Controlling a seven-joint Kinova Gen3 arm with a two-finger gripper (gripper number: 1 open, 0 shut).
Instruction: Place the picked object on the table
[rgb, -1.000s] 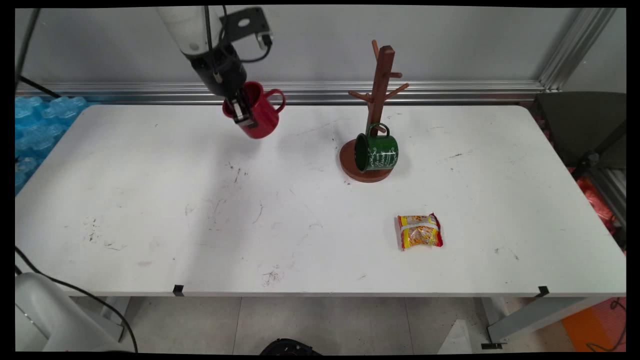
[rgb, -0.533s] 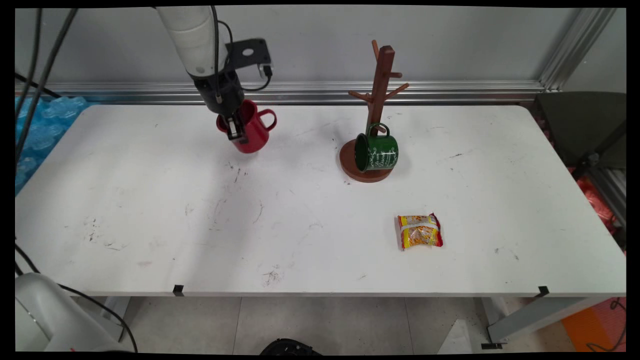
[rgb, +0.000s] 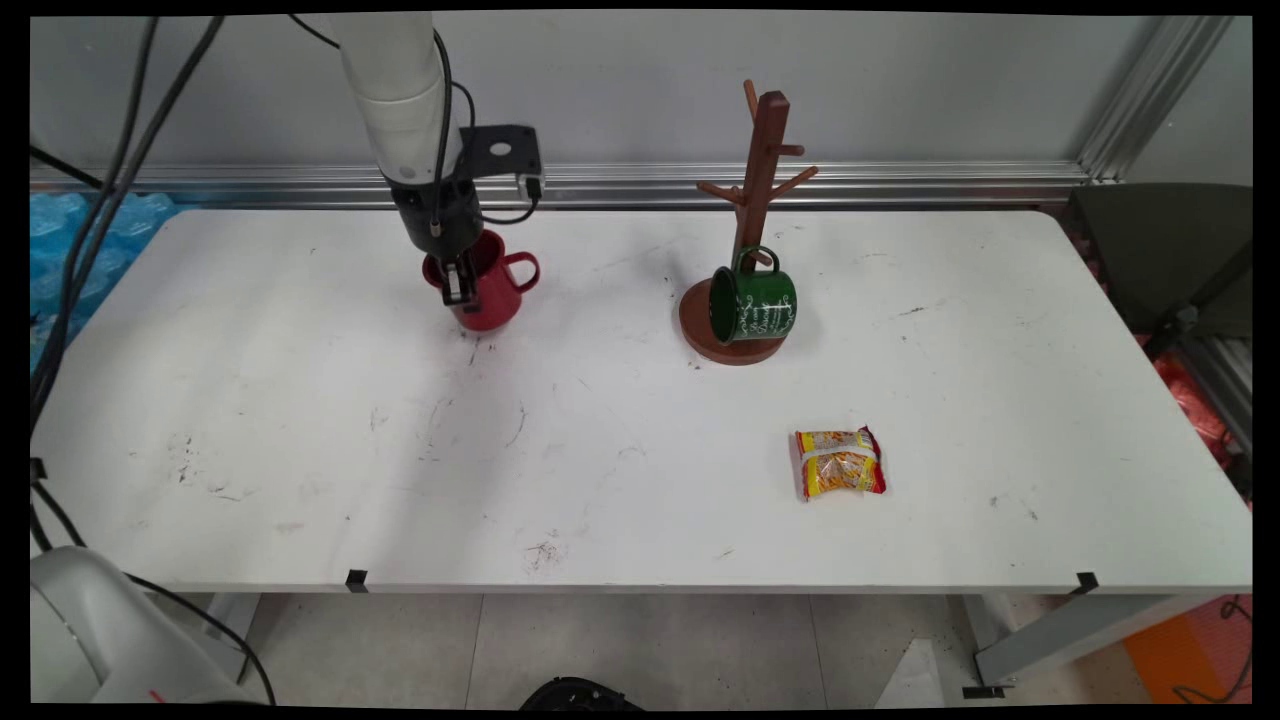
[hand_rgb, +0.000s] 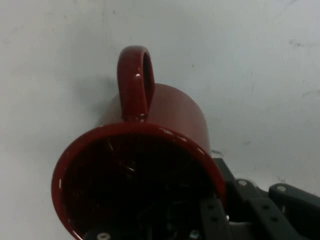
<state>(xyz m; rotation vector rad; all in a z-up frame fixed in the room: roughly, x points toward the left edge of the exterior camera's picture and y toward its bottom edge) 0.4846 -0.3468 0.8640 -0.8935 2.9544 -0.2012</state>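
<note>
Red mug (rgb: 490, 290), gripped at its rim by the clenched black pincer (rgb: 458, 288), sits low left of centre over the white tabletop (rgb: 300, 420), its handle pointing toward the wooden mug tree (rgb: 752, 200) bearing a green mug (rgb: 755, 305), a snack packet (rgb: 840, 463) nearer the front.

mug (rgb: 492, 290) left of mug tree (rgb: 752, 230), packet (rgb: 840, 463) nearer

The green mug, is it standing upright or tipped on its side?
Tipped: the green mug hangs sideways by its handle from a low peg of the mug tree, its opening facing left.
</note>
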